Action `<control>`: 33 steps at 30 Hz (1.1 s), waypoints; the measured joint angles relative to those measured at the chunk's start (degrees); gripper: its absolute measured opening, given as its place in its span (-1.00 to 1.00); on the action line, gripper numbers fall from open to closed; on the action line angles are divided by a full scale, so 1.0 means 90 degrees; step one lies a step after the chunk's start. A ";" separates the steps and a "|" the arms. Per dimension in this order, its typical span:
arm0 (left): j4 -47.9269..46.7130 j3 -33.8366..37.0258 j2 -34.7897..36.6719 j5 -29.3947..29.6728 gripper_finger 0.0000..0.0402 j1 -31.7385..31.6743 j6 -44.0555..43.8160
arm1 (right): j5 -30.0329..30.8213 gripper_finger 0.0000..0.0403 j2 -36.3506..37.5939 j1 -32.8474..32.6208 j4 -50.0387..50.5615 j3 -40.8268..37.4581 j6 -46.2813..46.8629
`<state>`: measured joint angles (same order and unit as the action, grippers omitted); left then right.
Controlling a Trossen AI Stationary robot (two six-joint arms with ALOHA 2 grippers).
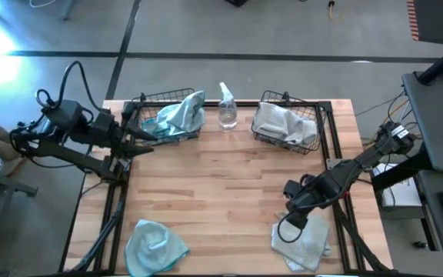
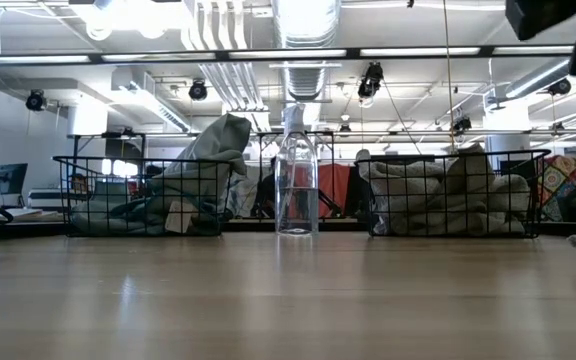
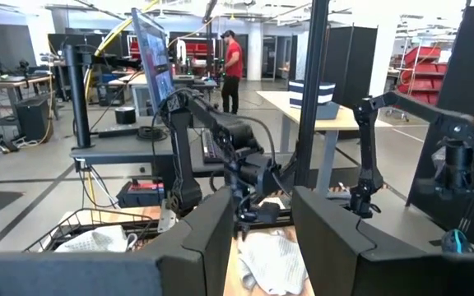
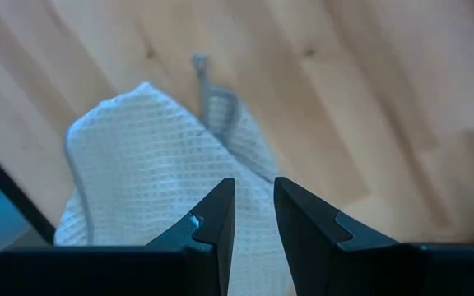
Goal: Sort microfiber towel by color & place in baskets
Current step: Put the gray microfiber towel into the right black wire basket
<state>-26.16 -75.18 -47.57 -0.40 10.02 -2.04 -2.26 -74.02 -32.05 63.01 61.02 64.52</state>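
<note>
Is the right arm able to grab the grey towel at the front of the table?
Probably yes. The right gripper hangs just above the grey towel with its fingers a little apart, and nothing lies between them.

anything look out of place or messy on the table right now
One teal towel in the left basket pokes up over the rim rather than lying inside. Two towels, one teal and one grey-white, lie unsorted at the table's near edge.

Both arms are showing matte black jointed links with black cables looping off them. The left gripper [image 1: 139, 132] and right gripper [image 4: 253, 215] are carrying angular, wedge-shaped black jaws.
</note>
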 joint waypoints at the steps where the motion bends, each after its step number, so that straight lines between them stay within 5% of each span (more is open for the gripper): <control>1: 0.0009 0.0000 0.0000 0.0000 -0.43 0.0000 0.0000 | -0.0050 -0.59 0.0030 -0.0042 -0.0244 -0.0156 0.0000; 8: 0.0008 0.0000 0.0044 0.0000 -0.43 0.0000 0.0000 | -0.0181 -0.59 0.0004 -0.0433 -0.0895 -0.0831 0.0379; 19: 0.0001 0.0000 0.0083 0.0001 -0.43 0.0000 0.0000 | -0.1383 -0.59 -0.0114 -0.0773 -0.1595 -0.1424 0.1069; 26: -0.0016 0.0000 0.0081 0.0000 -0.43 0.0000 0.0000 | -0.1421 -0.59 -0.0127 -0.0829 -0.2055 -0.1506 0.1171; 33: -0.0013 0.0000 0.0073 0.0000 -0.43 0.0000 -0.0062 | -0.1416 -0.37 -0.0130 -0.0831 -0.2077 -0.1506 0.1101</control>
<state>-26.28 -75.18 -46.91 -0.40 10.02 -2.61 -15.00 -75.18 -39.53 44.31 47.46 74.43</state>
